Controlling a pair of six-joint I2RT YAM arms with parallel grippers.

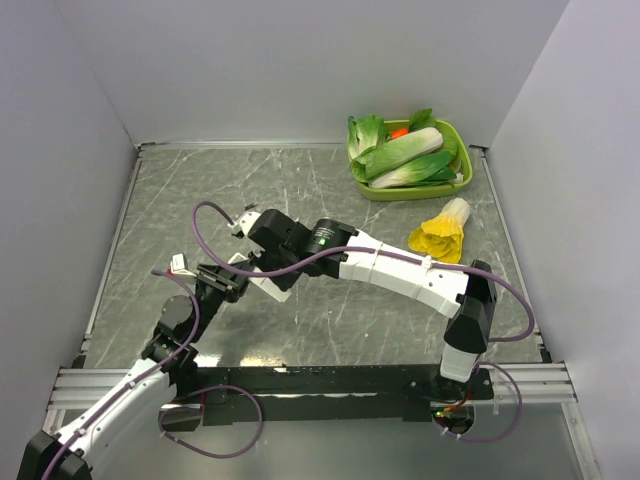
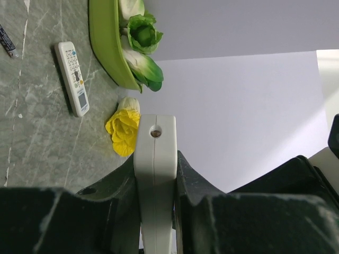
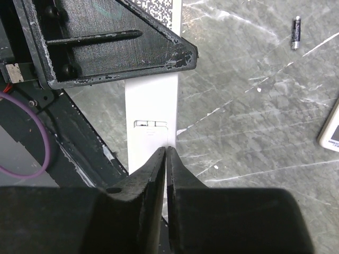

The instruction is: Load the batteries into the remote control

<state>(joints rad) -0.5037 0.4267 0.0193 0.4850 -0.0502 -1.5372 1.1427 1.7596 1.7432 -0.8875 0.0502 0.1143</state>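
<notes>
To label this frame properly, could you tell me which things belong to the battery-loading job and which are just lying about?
Job: remote control, held in the left tool; right tool at its back; one battery.
Lying about: second remote, green tray, leafy vegetables, yellow-leaved cabbage.

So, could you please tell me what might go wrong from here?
1. The right tool is shut, with its tips near the rear-cover latch of the slim white plastic remote. Pushing there might slip off the smooth plastic or twist the remote in the grip of the left tool.
2. The small dark cylindrical battery with metallic ends lies loose on the grey marbled table, so a nudge could roll it away.
</notes>
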